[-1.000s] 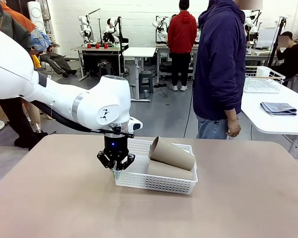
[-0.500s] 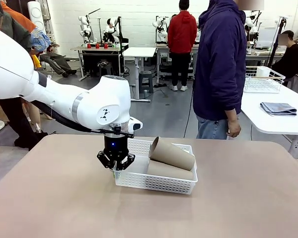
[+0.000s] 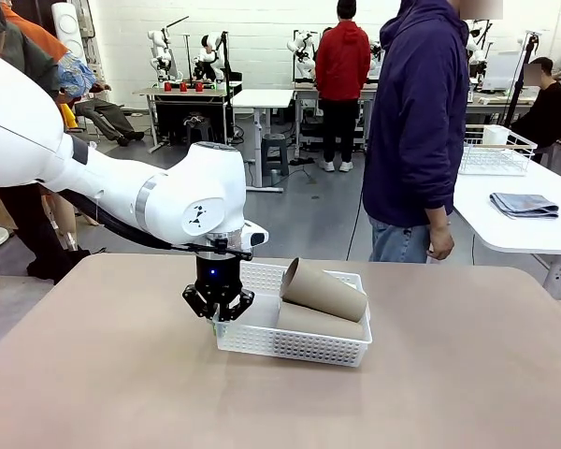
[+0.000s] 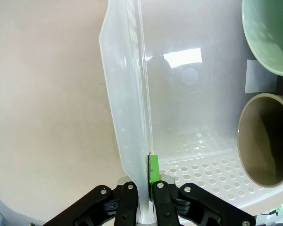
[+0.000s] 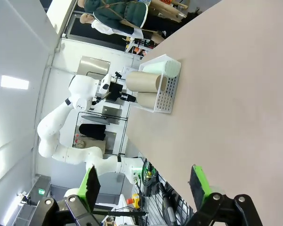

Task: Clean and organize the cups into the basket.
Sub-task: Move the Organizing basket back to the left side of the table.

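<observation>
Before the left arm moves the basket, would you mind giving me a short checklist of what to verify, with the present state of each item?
1. Left gripper is shut on the basket's end wall, one green pad inside, the wall pinched between the fingers: ok.
2. All three cups lie inside the basket, one stacked on another: ok.
3. Upper cup is settled enough not to roll out when the basket moves; it rests tilted against the far rim: cannot tell.
4. Right gripper is open, holding nothing, well away from the basket: ok.
5. The person's hand hangs beyond the far table edge, away from the basket: ok.
</observation>
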Controlling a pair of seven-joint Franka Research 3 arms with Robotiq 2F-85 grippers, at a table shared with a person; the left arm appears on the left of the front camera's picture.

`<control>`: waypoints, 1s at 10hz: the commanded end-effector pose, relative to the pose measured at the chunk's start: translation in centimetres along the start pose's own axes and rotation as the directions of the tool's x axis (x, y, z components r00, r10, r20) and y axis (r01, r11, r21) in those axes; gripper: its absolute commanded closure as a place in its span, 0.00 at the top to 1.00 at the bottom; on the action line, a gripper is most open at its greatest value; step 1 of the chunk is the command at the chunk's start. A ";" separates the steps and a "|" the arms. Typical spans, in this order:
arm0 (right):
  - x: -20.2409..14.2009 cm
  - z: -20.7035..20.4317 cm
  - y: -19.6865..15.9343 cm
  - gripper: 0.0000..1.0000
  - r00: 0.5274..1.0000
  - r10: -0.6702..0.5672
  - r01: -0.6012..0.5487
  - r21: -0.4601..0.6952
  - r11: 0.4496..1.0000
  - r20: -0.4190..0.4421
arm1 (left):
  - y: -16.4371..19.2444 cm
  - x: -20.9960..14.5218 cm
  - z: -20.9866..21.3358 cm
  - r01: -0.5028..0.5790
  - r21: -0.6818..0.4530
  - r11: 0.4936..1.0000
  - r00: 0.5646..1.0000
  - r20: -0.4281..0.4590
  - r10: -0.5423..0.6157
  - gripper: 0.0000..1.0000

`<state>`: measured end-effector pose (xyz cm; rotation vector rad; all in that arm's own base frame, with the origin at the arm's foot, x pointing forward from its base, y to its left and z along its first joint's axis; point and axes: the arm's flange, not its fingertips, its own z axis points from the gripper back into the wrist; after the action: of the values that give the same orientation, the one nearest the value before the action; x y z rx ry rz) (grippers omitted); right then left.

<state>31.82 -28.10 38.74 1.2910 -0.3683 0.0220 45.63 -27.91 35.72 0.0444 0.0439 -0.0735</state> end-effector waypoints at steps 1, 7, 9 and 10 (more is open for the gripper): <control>0.0 0.0 0.0 1.00 1.000 -0.006 0.006 -0.002 1.000 -0.002 | -0.2 -0.1 0.1 0.002 0.001 1.000 1.000 0.000 -0.002 0.00; 0.0 0.0 0.0 1.00 1.000 -0.006 0.006 -0.002 1.000 -0.002 | -0.2 -0.1 0.1 0.002 0.001 1.000 1.000 0.000 -0.002 0.00; 0.0 0.0 0.0 1.00 1.000 -0.006 0.006 -0.002 1.000 -0.002 | 2.7 -0.7 -0.7 -0.007 0.016 1.000 1.000 -0.029 0.008 0.05; 0.0 0.0 0.0 1.00 1.000 -0.006 0.006 -0.002 1.000 -0.002 | 5.7 -1.7 -0.8 -0.012 0.048 0.999 0.999 -0.037 0.014 0.05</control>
<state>31.84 -28.10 38.73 1.2909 -0.3679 0.0221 45.51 -25.71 35.11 0.0581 0.0604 -0.0573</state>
